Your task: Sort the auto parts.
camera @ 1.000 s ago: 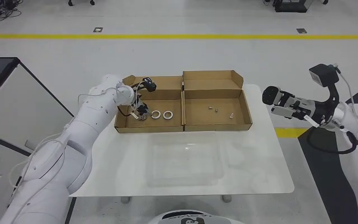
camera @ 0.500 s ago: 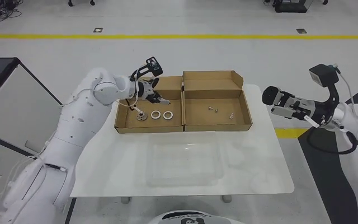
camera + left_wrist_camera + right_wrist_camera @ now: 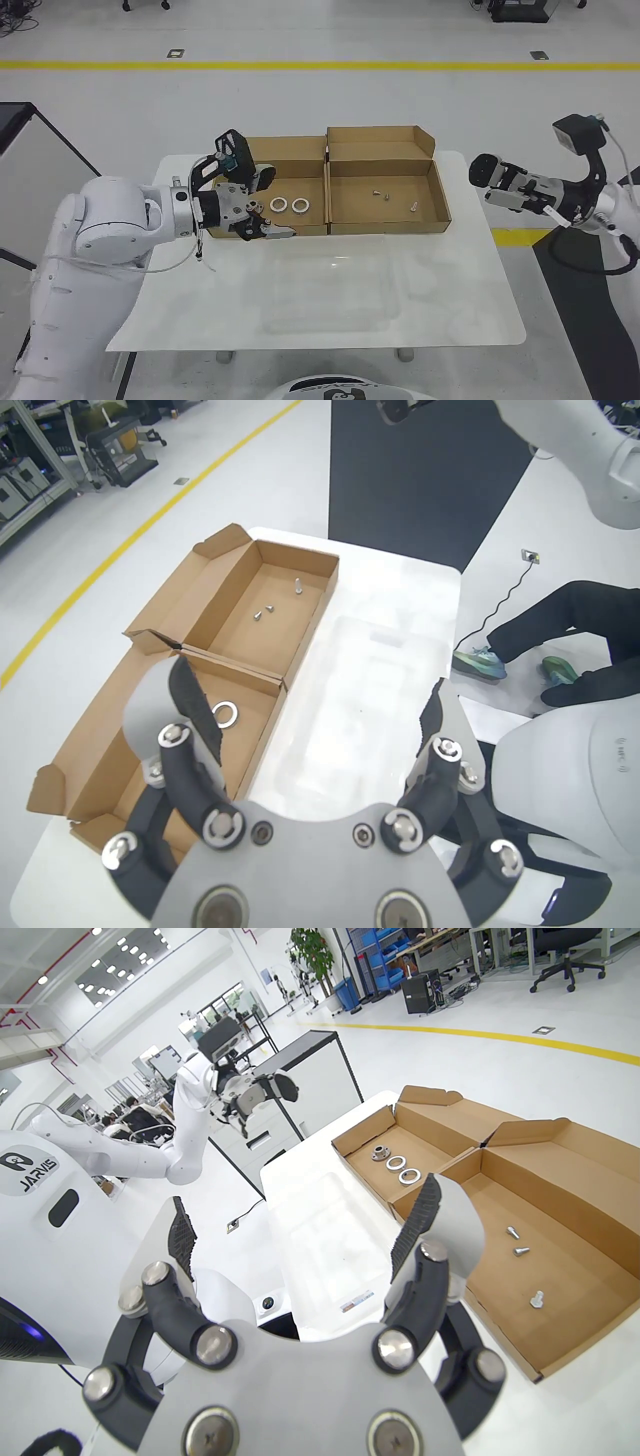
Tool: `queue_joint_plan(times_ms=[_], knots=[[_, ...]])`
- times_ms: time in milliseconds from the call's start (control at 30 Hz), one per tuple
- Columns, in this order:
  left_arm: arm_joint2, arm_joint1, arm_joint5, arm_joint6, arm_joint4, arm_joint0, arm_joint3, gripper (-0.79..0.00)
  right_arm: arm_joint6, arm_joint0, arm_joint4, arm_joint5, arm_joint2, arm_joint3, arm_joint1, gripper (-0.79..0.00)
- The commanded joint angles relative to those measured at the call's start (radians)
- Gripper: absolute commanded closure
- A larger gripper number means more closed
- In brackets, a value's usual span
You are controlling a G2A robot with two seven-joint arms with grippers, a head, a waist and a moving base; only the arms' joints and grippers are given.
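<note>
Left tool (image 3: 265, 207) hangs wide open and empty over the front wall of the left box (image 3: 300, 150), with two rings (image 3: 279, 204) just beside it. Bolts (image 3: 377, 192) sit in the right box (image 3: 385, 150). Right tool (image 3: 485, 176), also spread open and empty, is parked past the tabletop's (image 3: 450, 300) right edge, well apart from everything.

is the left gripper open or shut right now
Open and empty. In the left wrist view the left gripper has its two fingers spread wide apart, with nothing held between them.
</note>
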Motion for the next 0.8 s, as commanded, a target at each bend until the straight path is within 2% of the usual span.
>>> queue_joint_plan(times_ms=[0,767], knots=[[-0.041,0.005,0.006,0.023,-0.027,0.049,-0.049,-0.785,0.000,0.000,0.000,0.000,0.000,0.000,0.000,-0.785],[-0.051,0.007,0.006,0.026,-0.035,0.061,-0.061,-0.785,0.000,0.000,0.000,0.000,0.000,0.000,0.000,-0.784]])
